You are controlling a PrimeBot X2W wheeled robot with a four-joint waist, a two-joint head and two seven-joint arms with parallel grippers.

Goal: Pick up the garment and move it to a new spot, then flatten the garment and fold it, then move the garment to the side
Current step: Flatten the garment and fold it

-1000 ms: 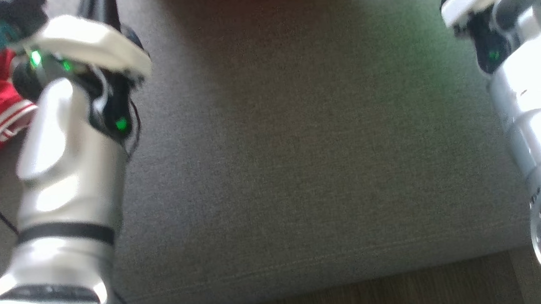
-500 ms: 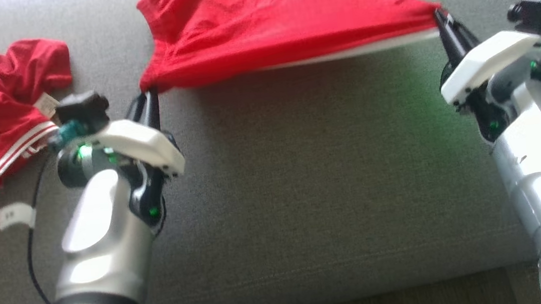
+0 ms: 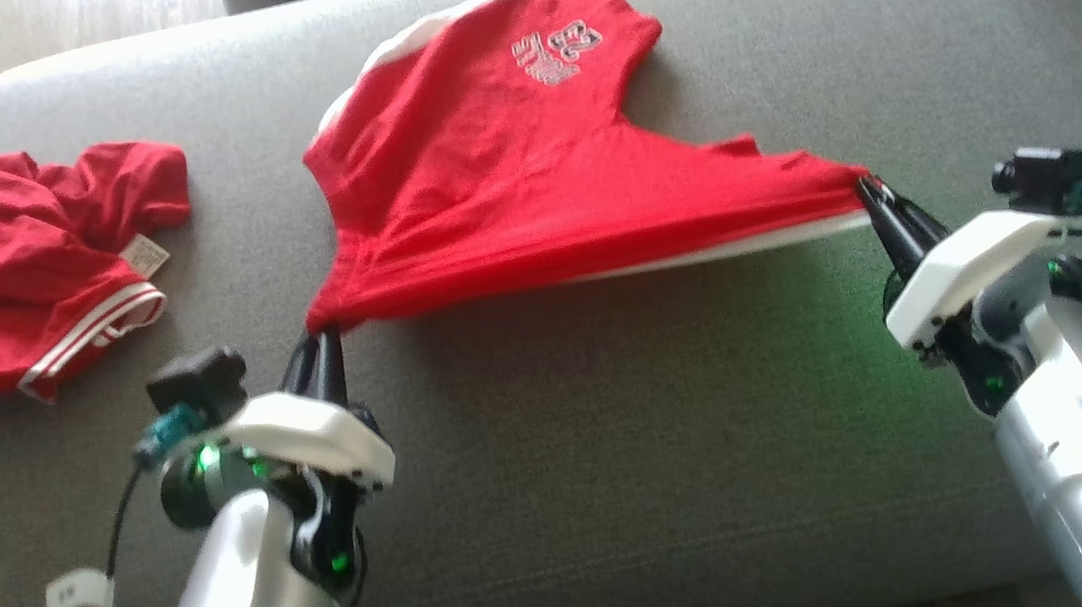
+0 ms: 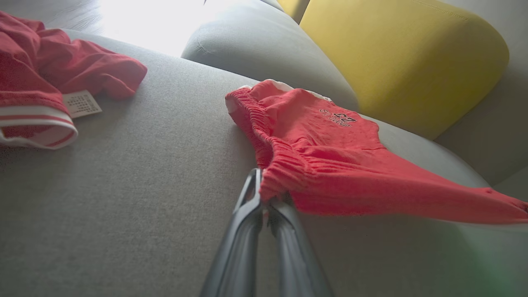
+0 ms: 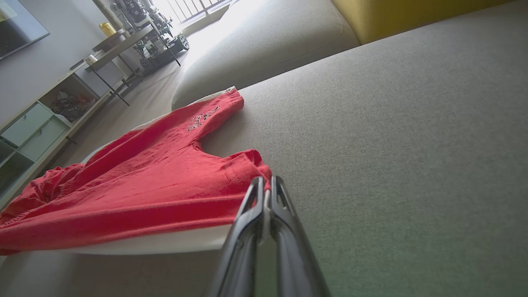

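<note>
The garment (image 3: 529, 184) is a pair of red shorts with white trim and a pale printed mark on one leg. It hangs stretched between my two grippers above the grey sofa seat (image 3: 617, 456), its far leg resting on the cushion. My left gripper (image 3: 324, 338) is shut on the elastic waistband corner (image 4: 268, 189). At the right, my right gripper (image 3: 869, 194) is shut on the other corner, seen up close as the garment (image 5: 156, 185) pinched at the fingertips (image 5: 266, 183).
A second red garment (image 3: 24, 267) with white stripes and a label lies crumpled at the seat's left end. A yellow cushion (image 4: 404, 57) and grey backrest (image 4: 264, 53) stand behind. Wooden floor (image 3: 39, 24) shows at the far left; shelves (image 5: 37, 123) stand beyond.
The head camera has tilted up, bringing the stretched shorts and both grippers fully into view. Both grippers stay shut on the shorts' corners.
</note>
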